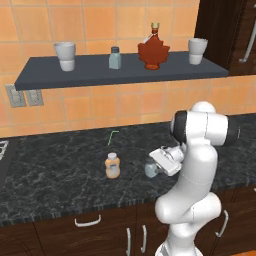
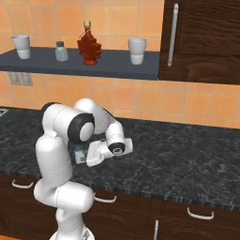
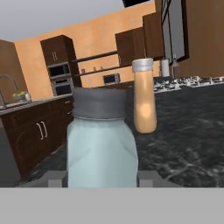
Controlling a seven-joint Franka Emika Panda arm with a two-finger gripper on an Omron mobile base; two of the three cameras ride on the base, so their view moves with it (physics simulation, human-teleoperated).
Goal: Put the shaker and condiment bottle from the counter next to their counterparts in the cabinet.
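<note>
standing orange-filled condiment bottle [image 1: 113, 165] beside shaker [image 3: 101, 142]

In the hand view the shaker [image 3: 101, 144] sits right in front of the tool [image 3: 101, 179], its base cut off at the bottom, and a finger shows on each side of it. In the left base view the tool [image 1: 152, 169] covers part of the shaker [image 1: 149, 170]. In the right base view the tool hides part of the shaker [image 2: 80, 154]. The condiment bottle [image 1: 112, 165] label beyond the tool is too small to read.
</note>
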